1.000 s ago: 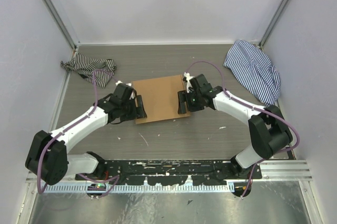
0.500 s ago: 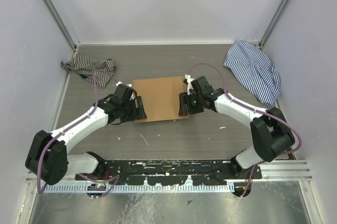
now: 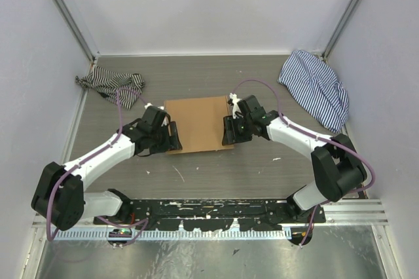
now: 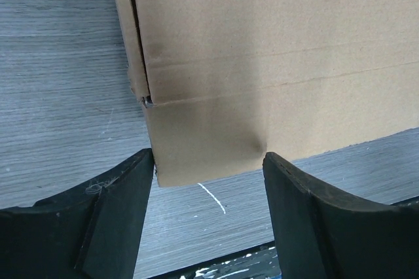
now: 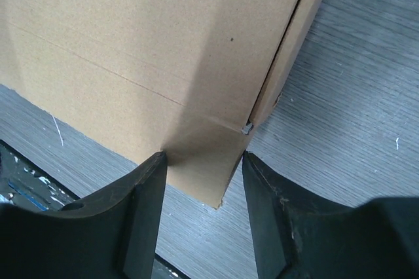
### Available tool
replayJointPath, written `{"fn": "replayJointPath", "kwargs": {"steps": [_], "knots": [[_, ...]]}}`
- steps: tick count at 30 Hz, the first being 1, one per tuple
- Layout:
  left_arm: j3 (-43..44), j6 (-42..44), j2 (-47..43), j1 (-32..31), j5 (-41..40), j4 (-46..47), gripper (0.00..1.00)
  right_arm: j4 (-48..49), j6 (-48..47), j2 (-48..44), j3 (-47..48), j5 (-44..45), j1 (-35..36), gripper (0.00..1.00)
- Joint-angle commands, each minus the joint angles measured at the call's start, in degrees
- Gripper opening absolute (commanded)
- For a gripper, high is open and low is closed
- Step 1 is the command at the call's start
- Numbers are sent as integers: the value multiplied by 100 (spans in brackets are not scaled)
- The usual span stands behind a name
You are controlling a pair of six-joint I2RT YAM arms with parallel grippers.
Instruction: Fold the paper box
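Brown cardboard, the paper box, stands with raised sides in the middle of the grey table. The left gripper has its fingers spread wide at the near left corner of the box. The right gripper is narrower, with its fingers flanking the near right corner; I cannot tell if they pinch it. One striped cloth lies far left and another striped cloth far right, both well apart from the box.

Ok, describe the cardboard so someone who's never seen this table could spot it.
Start with the grey wood-grain table. At its middle lies the paper box, a plain brown cardboard rectangle with raised sides. Its neighbours, a black striped cloth far left and a blue striped cloth far right, are soft and crumpled.
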Motion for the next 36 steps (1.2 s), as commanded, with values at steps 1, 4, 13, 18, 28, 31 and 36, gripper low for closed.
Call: {"fn": "replayJointPath", "kwargs": {"steps": [1,4,13,18,28,31,36], "knots": [[-103,-6,6,-39,115,178,73,399,91,-56,33,-39,33,55],[-132,35,237,-38,106,240,73,564,97,-1,-60,-16,33,54],[-171,75,398,-38,69,323,72,822,125,74,-295,179,38,50],[-152,117,423,-38,-56,296,72,933,103,92,-438,429,38,50],[-305,183,545,-38,-684,720,71,1262,112,135,-682,1073,38,45],[-316,198,612,-45,-749,938,70,1472,167,124,-755,1342,69,28],[-331,250,589,-51,-880,1158,68,1594,199,-82,-871,1571,137,19]]}}
